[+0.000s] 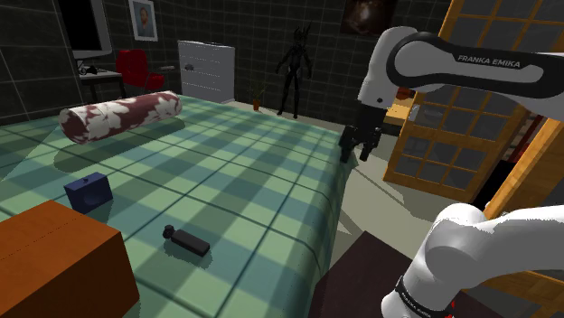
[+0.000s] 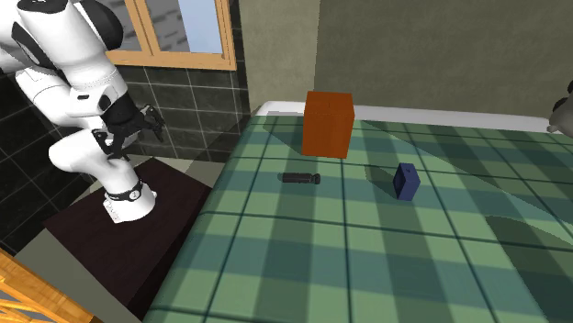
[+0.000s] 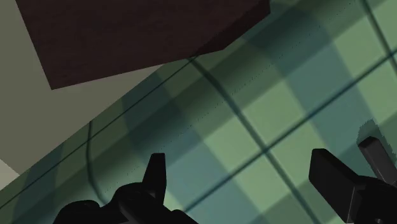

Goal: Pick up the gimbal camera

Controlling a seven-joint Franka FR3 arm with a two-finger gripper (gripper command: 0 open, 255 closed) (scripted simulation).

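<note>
1. the gimbal camera (a slim black stick with a rounded head) lies flat on the green plaid bed, out in the open.
2. a blue box stands near it, and an orange-brown box sits at the shoulder view's lower left, apart from the camera.
3. a floral bolster rests farther up the bed, well apart from the camera.
4. the dark stand sits beside the bed's edge.
5. the gripper hangs by the bed's edge, well apart from the camera.
6. in the wrist view its fingers stand spread wide over the plaid cover, clasping and touching nothing.
</note>
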